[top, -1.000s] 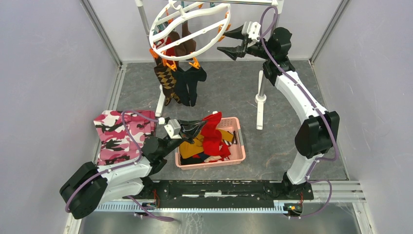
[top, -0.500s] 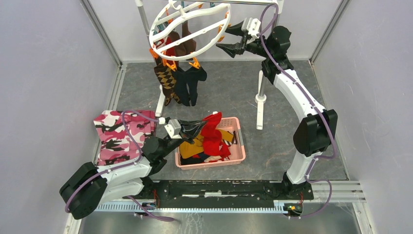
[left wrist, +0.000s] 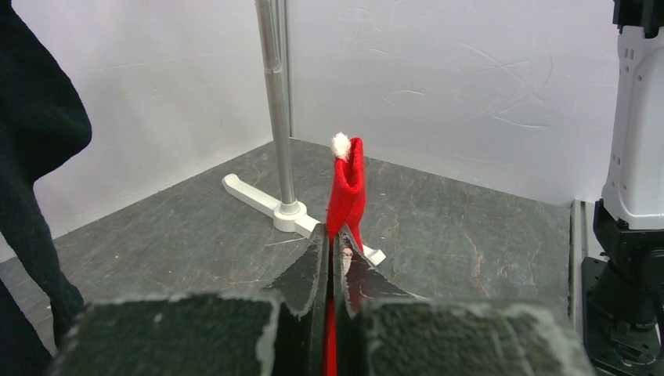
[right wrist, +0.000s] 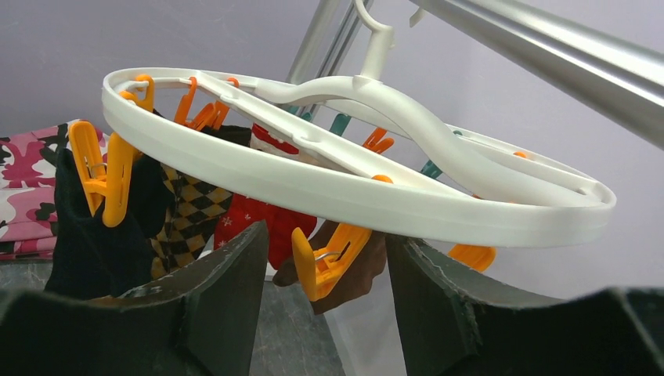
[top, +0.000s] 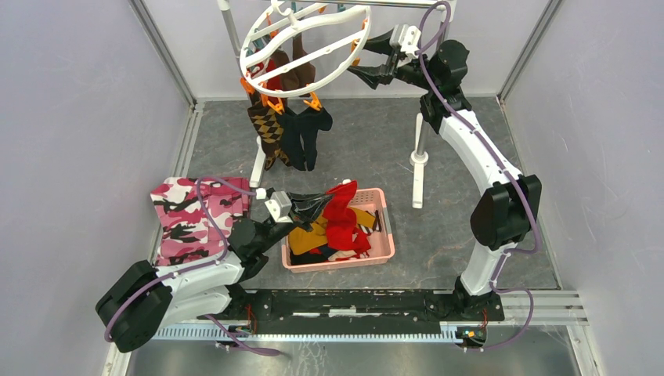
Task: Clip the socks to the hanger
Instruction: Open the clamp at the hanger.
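Jaws of my left gripper (top: 326, 198) are pressed together, pinching a red sock (left wrist: 347, 188) near its upper end; in the left wrist view that end stands upright out of the closed fingertips (left wrist: 313, 258). Seen from above, this gripper hangs over the pink basket (top: 387, 235), which sits near the table's centre and holds further socks (top: 325, 235) in red, mustard and dark colours. At 9 o'clock of the basket lies a folded camouflage cloth (top: 186, 215).

At 12 o'clock of the basket, the hanger (right wrist: 368, 196) hangs tilted from the metal rack (top: 420, 149). Clipped to its 6 o'clock edge are an argyle sock (top: 268, 125) and two dark socks (top: 309, 129), with brown and red ones behind.

At 3 o'clock of the hanger, the jaws of my right gripper (top: 362, 56) are spread. In the right wrist view they stand on either side of an orange clip (right wrist: 325, 258) dangling below the outer ring; whether either finger touches it I cannot tell.
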Controlling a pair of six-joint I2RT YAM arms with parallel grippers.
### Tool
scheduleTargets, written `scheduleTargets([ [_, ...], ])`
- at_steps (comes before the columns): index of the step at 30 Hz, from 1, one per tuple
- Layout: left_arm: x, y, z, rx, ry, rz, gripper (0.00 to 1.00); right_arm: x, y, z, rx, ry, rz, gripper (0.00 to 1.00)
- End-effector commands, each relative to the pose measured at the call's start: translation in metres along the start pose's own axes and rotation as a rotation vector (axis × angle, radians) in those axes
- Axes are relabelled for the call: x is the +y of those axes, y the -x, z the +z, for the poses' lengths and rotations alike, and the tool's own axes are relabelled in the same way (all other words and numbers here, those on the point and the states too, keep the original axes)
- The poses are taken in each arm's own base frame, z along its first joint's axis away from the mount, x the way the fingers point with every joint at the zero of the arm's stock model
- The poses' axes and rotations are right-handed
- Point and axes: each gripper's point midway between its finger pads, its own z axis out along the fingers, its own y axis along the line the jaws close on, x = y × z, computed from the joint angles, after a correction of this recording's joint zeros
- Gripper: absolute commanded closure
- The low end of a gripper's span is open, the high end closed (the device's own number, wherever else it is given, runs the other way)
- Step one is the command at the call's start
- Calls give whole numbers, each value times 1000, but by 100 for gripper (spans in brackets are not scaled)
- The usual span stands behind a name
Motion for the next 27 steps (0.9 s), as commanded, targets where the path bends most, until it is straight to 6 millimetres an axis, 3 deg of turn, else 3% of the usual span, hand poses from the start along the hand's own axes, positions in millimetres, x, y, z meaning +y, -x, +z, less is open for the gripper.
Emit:
scheduleTargets([
  [1, -1, 24, 9, -72, -18, 30, 98, -7, 27, 5, -56, -10, -31, 38],
  [16, -2, 24, 8, -73, -19, 28, 98, -5, 37, 5, -71, 9, -39, 49],
  [21, -2, 25, 8, -76, -20, 27, 98, -3, 40, 4, -75, 16, -44, 60],
  [27, -2, 27, 8, -81, -21, 24, 98, 0, 44, 3, -84, 28, -43, 85],
])
